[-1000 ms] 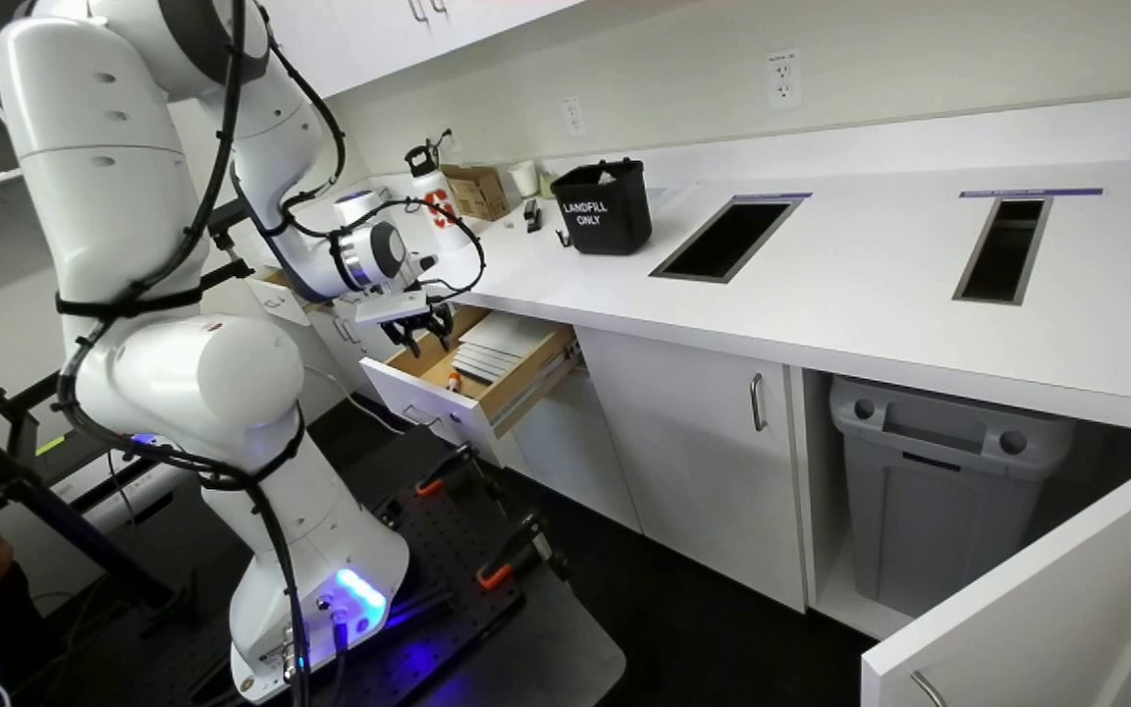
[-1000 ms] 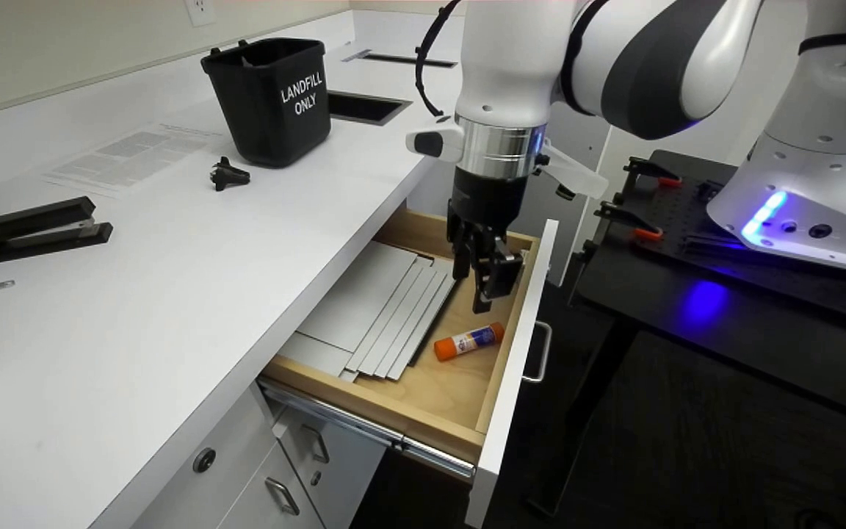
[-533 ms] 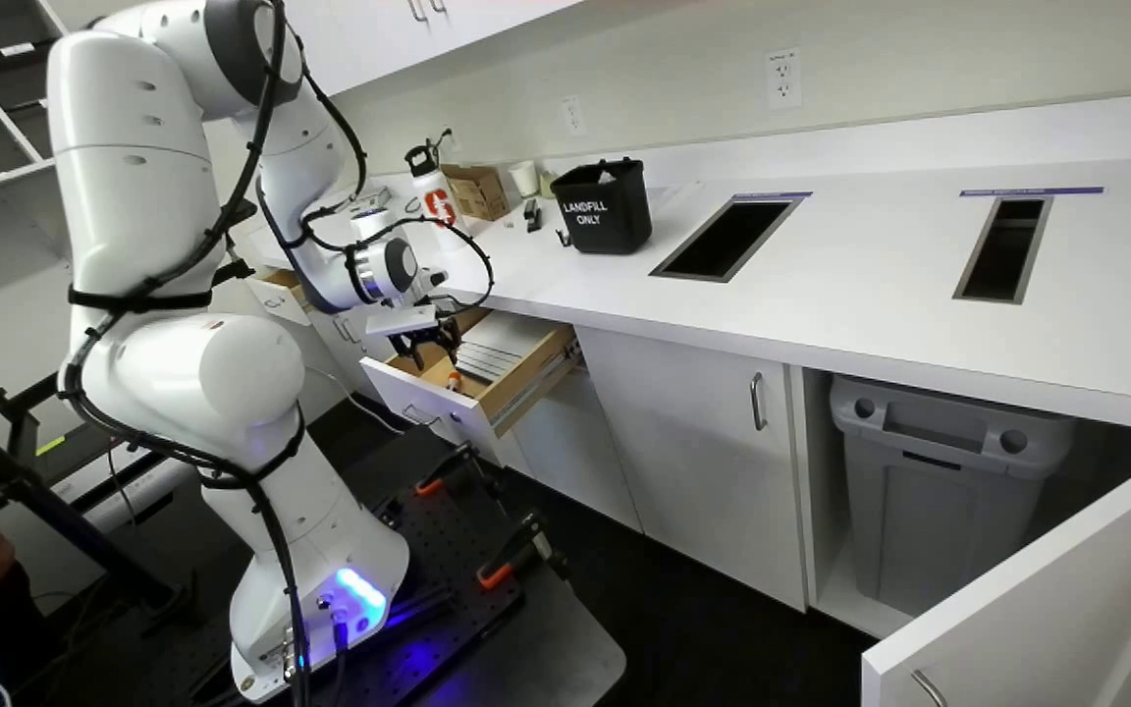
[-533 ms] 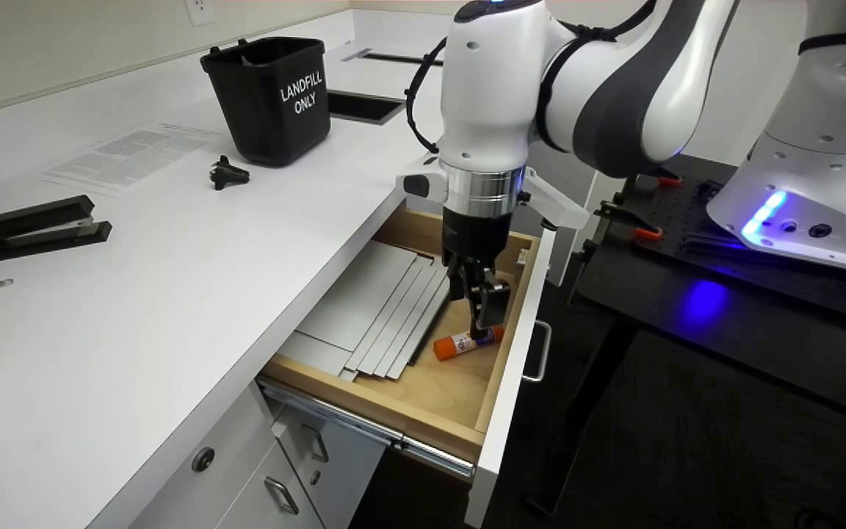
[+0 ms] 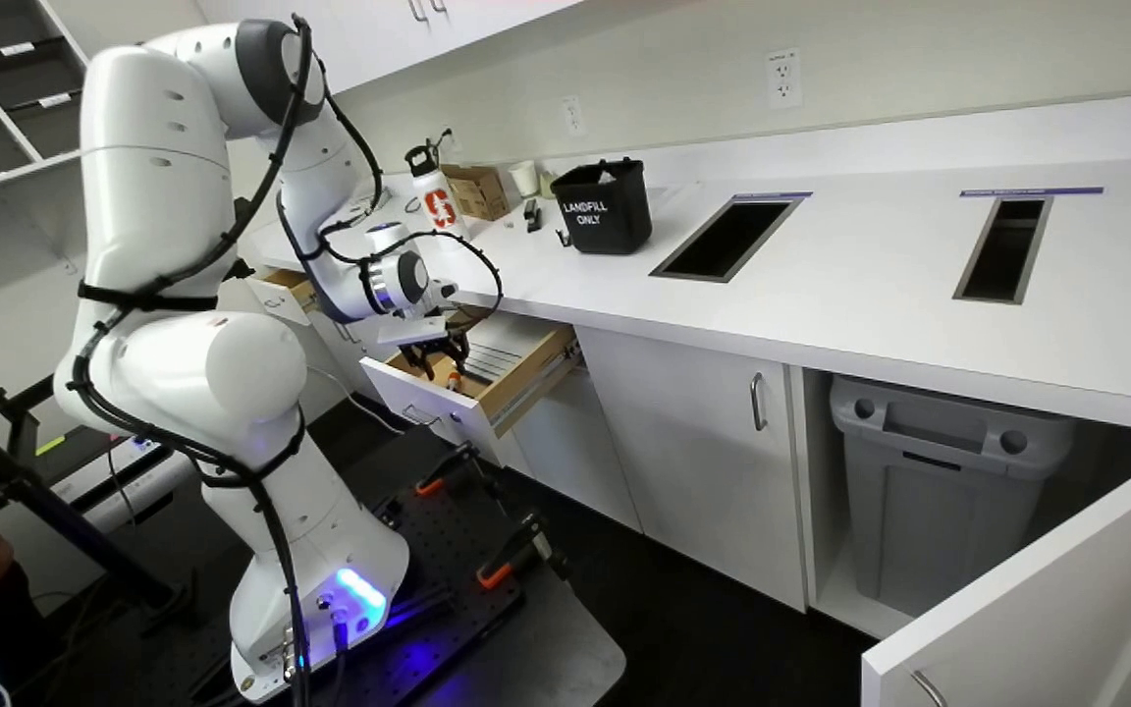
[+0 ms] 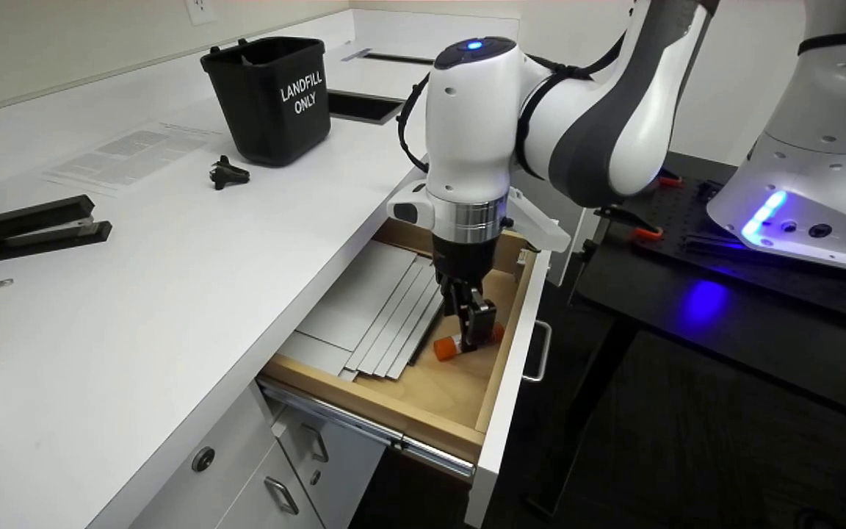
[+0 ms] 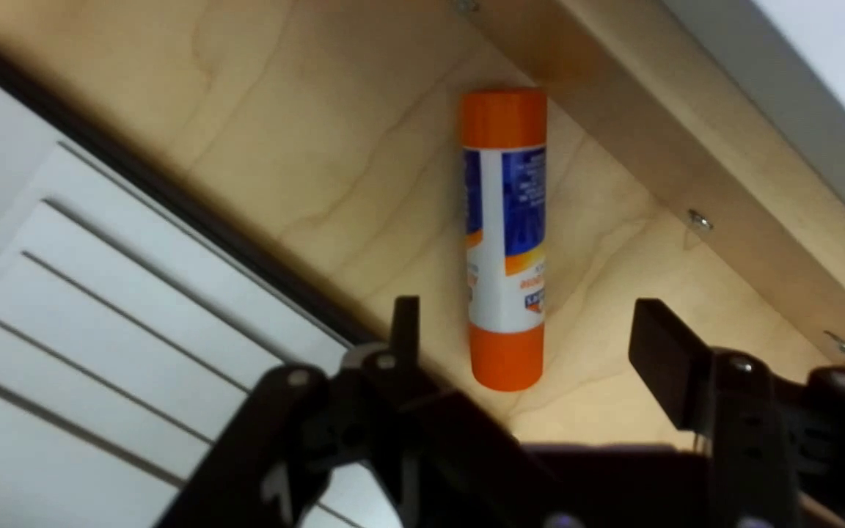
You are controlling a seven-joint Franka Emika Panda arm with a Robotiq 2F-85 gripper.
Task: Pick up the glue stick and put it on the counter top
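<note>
The glue stick [image 7: 507, 242], orange at both ends with a white and blue label, lies on the floor of the open wooden drawer. It also shows partly in both exterior views [image 5: 454, 380] [image 6: 446, 348]. My gripper [image 7: 527, 315] is open and empty, with the fingers on either side of the glue stick's near end in the wrist view. In an exterior view the gripper [image 6: 467, 330] hangs pointing down over the stick and hides its middle. I cannot tell whether the fingers touch it. The white counter top [image 5: 850, 265] with two dark cut-outs runs above and beside the drawer; it also shows here [image 6: 173, 257].
The drawer's wooden wall [image 6: 393, 419] and white front surround the stick. Grey-white panels [image 6: 364, 301] lie beside it. On the counter stand a black landfill bin [image 6: 276, 103], a stapler [image 6: 26, 228], a staple remover [image 6: 229, 175] and a white bottle [image 5: 438, 201].
The gripper has moved down into the drawer, over the glue stick, and now covers the stick's middle in an exterior view. The glue stick and drawer have not moved.
</note>
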